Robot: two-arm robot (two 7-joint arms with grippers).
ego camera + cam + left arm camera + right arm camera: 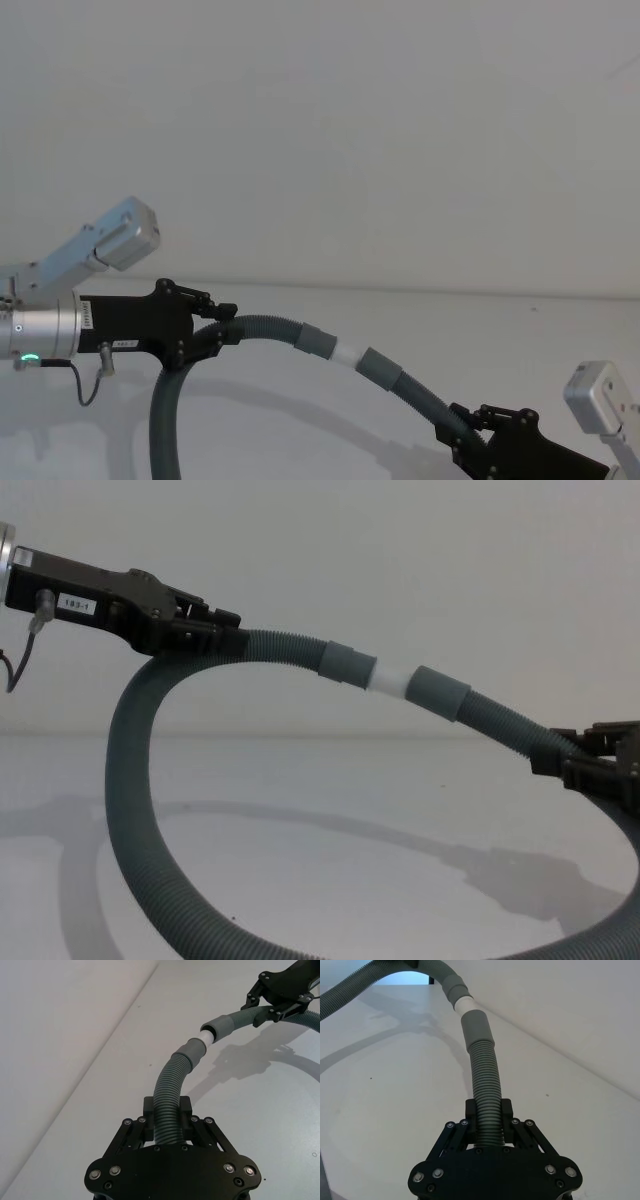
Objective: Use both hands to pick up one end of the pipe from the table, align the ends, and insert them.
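The dark grey corrugated pipe [130, 780] hangs in a loop above the white table [300, 780], held near both ends. My left gripper [225, 325] is shut on the corrugated part just behind the cuff [318, 340] that carries the white tip [347, 352]. My right gripper [480, 425] is shut on the hose behind the plain cuff [382, 368]. The two ends are lined up in the air. In the left wrist view the white tip [206, 1037] enters the mouth of the plain cuff [220, 1026], with a short white stretch showing between the cuffs.
A pale grey wall [400, 130] rises behind the table's far edge. A thin black cable [85, 385] dangles from my left wrist. Light grey arm links show at the left [115, 235] and the lower right [600, 395]. The pipe's loop sags low at the front.
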